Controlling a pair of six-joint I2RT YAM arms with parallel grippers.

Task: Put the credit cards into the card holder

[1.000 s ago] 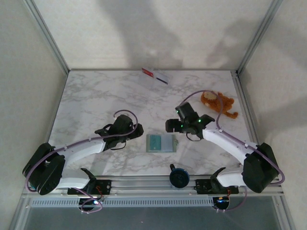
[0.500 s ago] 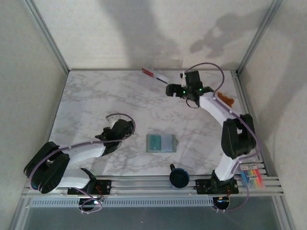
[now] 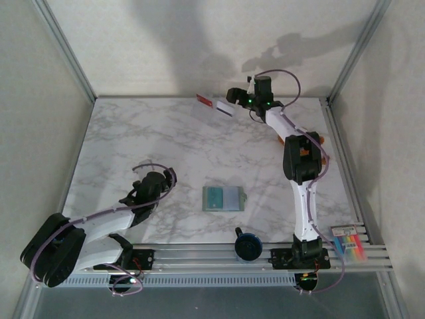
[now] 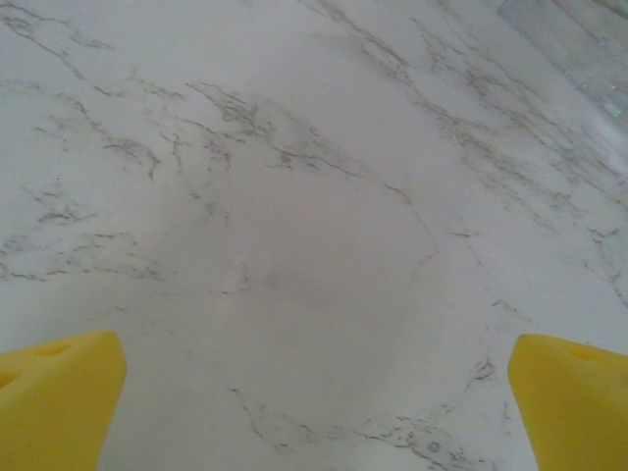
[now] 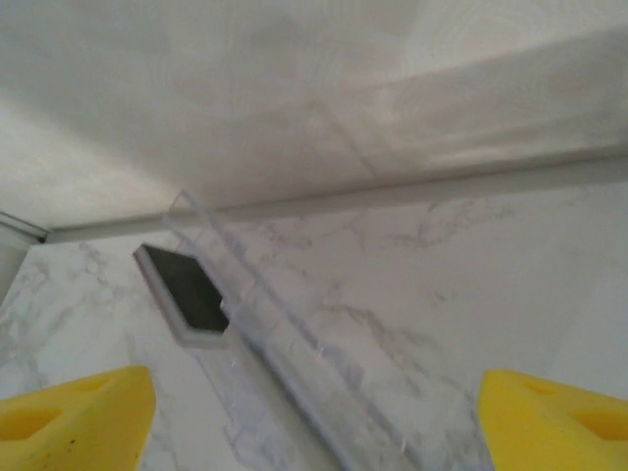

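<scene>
Right arm stretched out to the far edge at the cards, card holder open and ready mid-table.
Near side: left gripper (image 4: 314,397) hung low over the bare marble table (image 3: 133,139), yellow pads wide apart, nothing held, likely kept out of the way. The card holder (image 3: 222,198) lay flat and unfolded at front centre, pale teal inside up, probably for easy loading. Far edge: right gripper (image 5: 314,412), spread wide and empty, faced the red card (image 3: 203,100) and the dark-banded white card (image 3: 224,108), seemingly propped by a clear stand (image 5: 263,312), well apart from the holder.
</scene>
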